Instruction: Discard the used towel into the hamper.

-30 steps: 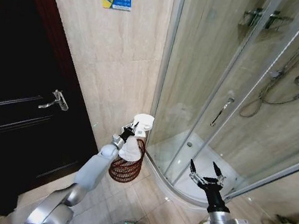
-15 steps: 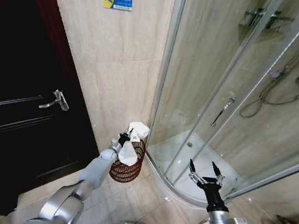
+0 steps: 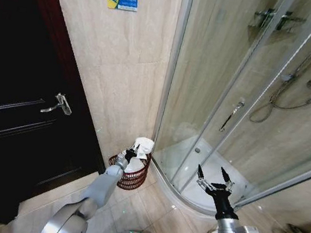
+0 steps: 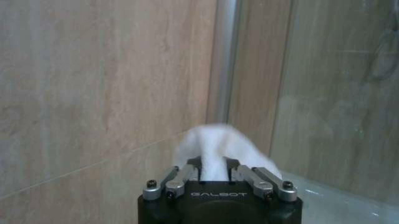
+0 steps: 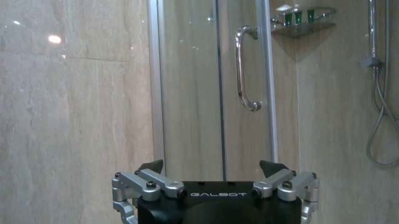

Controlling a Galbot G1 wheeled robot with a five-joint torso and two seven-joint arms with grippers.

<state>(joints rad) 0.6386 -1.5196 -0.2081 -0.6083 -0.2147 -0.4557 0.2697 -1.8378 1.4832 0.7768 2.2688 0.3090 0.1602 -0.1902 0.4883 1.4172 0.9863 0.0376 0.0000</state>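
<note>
Over the hamper (image 3: 129,175), I had lowered the left gripper (image 3: 133,152), clamped on the towel (image 3: 143,146); release remained. Right gripper (image 3: 214,180) idled, fingers apart.

We find the hamper (image 3: 130,174) wedged in a tight corner, with the tiled wall (image 3: 115,75) behind it, the dark door (image 3: 13,124) to its left and the curved glass shower enclosure (image 3: 216,102) just beside it on the right. Our left gripper (image 3: 134,149), fingers clamped on the white towel (image 3: 142,146), sits over its rim, leaving only the near side open. Our right gripper (image 3: 214,179) hangs spread before the glass, well apart, above bare floor tiles (image 3: 158,216).
</note>
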